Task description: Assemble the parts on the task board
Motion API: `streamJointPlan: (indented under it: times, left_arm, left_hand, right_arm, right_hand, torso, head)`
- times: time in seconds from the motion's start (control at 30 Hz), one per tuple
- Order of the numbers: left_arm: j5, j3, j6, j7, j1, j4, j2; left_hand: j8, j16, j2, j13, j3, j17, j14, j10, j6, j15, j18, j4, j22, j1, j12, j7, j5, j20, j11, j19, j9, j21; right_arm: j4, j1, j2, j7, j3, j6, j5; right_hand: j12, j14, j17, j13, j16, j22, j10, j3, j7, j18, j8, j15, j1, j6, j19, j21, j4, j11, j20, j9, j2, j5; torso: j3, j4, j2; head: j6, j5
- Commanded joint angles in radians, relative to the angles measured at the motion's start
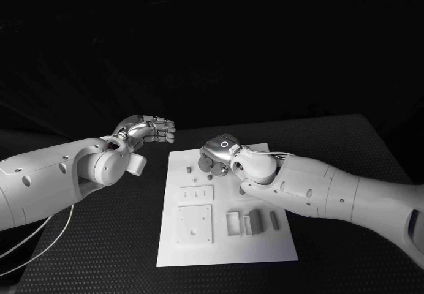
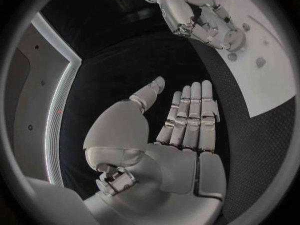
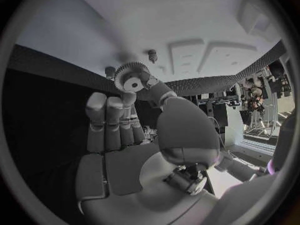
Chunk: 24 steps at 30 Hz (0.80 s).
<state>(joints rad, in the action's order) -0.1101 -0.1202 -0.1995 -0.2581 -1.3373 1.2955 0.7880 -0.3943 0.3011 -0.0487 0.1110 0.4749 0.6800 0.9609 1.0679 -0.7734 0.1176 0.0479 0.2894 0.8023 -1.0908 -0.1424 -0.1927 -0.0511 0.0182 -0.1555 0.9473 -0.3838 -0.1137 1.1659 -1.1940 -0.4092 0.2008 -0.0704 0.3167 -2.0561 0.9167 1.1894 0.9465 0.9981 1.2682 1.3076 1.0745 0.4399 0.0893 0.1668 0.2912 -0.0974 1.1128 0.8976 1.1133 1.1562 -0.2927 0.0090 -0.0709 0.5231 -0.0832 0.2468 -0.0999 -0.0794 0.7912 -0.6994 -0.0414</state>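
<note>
Off the board's left edge, the left hand hovers above the black worktop with fingers straight, side by side and holding nothing. The white task board lies mid-worktop; several parts lie loose near its front, so most of the assembly looks undone. Over the board's far end, the right hand pinches a small gear between thumb and fingertips, close above the board near a peg; seating that gear seems to be the step in hand, not yet finished
</note>
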Motion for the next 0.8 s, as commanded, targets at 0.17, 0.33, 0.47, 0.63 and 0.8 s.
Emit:
streamJointPlan:
  times: [0.17,0.33,0.47,0.63,0.8]
  left_arm:
    - [-0.003,0.001,0.000,-0.009,-0.001,0.002,-0.001]
    - [-0.003,0.001,0.000,-0.008,-0.001,0.002,-0.001]
    - [-0.003,0.001,0.001,-0.008,-0.001,0.000,-0.003]
    - [-0.003,0.001,0.002,-0.009,-0.001,-0.002,-0.005]
    - [-0.003,0.001,0.002,-0.009,-0.001,-0.003,-0.007]
  left_hand:
    - [0.005,-0.005,-0.003,-0.001,-0.006,0.002,-0.001,0.003,-0.001,0.006,0.011,0.001,0.001,0.008,0.006,-0.007,0.000,0.005,-0.003,0.005,0.001,0.005]
    - [0.005,-0.005,-0.003,-0.001,-0.006,0.002,-0.001,0.003,-0.001,0.006,0.011,0.001,0.001,0.008,0.006,-0.007,0.000,0.005,-0.003,0.005,0.001,0.006]
    - [0.005,-0.005,-0.003,-0.001,-0.006,0.002,-0.001,0.003,-0.001,0.006,0.011,0.001,0.001,0.008,0.006,-0.007,0.000,0.005,-0.003,0.005,0.002,0.006]
    - [0.005,-0.006,-0.003,-0.001,-0.006,0.002,-0.001,0.003,-0.001,0.006,0.011,0.001,0.001,0.009,0.007,-0.007,0.000,0.005,-0.003,0.005,0.002,0.006]
    - [0.005,-0.006,-0.003,-0.001,-0.006,0.003,-0.001,0.003,-0.001,0.006,0.011,0.001,0.001,0.009,0.007,-0.007,0.000,0.005,-0.003,0.005,0.002,0.006]
  right_arm:
    - [-0.006,0.000,0.008,0.007,0.001,0.012,-0.031]
    - [-0.007,0.000,0.012,0.007,0.000,0.011,-0.031]
    - [-0.007,0.000,0.013,0.009,0.000,0.013,-0.031]
    - [-0.008,0.000,0.018,0.010,0.000,0.017,-0.035]
    - [-0.018,0.000,0.024,0.010,0.000,0.016,-0.037]
  right_hand:
    - [0.005,0.008,-0.002,-0.002,-0.001,0.016,0.009,-0.006,0.033,0.095,0.003,0.002,0.009,0.035,0.003,0.004,0.001,0.002,-0.005,0.001,-0.001,-0.002]
    - [0.005,0.009,-0.002,-0.002,-0.001,0.016,0.009,-0.006,0.033,0.095,0.002,0.002,0.010,0.035,0.003,0.003,0.001,0.002,-0.006,0.001,-0.001,-0.002]
    - [0.005,0.009,-0.002,-0.002,-0.001,0.016,0.009,-0.007,0.033,0.095,0.002,0.002,0.010,0.035,0.004,0.003,0.001,0.002,-0.006,0.001,-0.001,-0.002]
    - [0.005,0.010,-0.002,-0.003,-0.002,0.016,0.010,-0.007,0.033,0.095,0.002,0.002,0.010,0.035,0.004,0.003,0.001,0.002,-0.006,0.001,-0.001,-0.002]
    - [0.005,0.010,-0.002,-0.003,-0.002,0.016,0.010,-0.007,0.033,0.095,0.002,0.002,0.010,0.035,0.004,0.003,0.001,0.002,-0.006,0.001,0.000,-0.002]
  torso:
    - [-0.0003,-0.0590,0.000]
    - [-0.0012,-0.0585,0.000]
    - [-0.0014,-0.0594,0.000]
    - [-0.0011,-0.0601,-0.001]
    - [-0.0012,-0.0596,0.000]
  head:
    - [-0.001,0.004]
    - [0.001,0.003]
    - [0.000,0.003]
    - [-0.002,0.003]
    - [-0.002,0.003]
